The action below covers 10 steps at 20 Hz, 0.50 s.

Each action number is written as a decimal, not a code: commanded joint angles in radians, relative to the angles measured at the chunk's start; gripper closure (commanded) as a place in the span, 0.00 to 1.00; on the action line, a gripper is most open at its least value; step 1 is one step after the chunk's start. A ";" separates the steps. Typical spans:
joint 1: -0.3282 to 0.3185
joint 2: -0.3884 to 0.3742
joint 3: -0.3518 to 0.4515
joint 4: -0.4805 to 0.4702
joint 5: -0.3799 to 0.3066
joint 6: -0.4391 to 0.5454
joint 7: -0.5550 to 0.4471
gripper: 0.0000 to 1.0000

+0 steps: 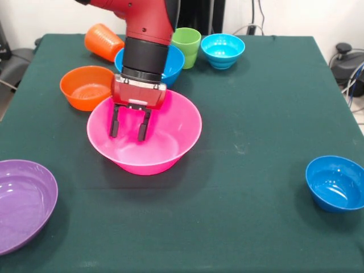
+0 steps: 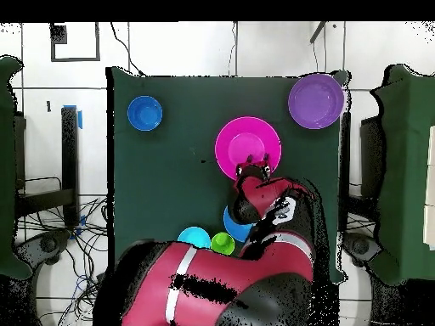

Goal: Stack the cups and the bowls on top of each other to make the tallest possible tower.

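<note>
A huge pink bowl [image 1: 170, 139] stands at the table's middle, also in the overhead view [image 2: 246, 140]. My gripper [image 1: 129, 126] is open and empty, its fingertips hanging inside the pink bowl near its rim on the robot's side; overhead it is at the bowl's lower edge [image 2: 255, 166]. A small orange bowl [image 1: 87, 86] sits left of it. The orange ribbed cup [image 1: 103, 41] lies on its side at the back left. A medium blue bowl [image 1: 172, 65] is partly hidden behind my arm. The lime green cup [image 1: 186, 45] and a cyan bowl [image 1: 223, 50] stand behind it.
A large purple bowl [image 1: 23, 202] sits at the front left corner, overhead at the top right. A small dark blue bowl [image 1: 336, 183] sits near the right edge, overhead at the top left. The green tablecloth [image 1: 250, 114] covers the whole table.
</note>
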 commanded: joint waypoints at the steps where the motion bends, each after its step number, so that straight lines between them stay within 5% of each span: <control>1: 0.071 0.059 -0.036 0.019 0.087 0.033 0.111 0.00; 10: 0.051 0.039 -0.001 0.058 0.112 0.048 0.125 0.00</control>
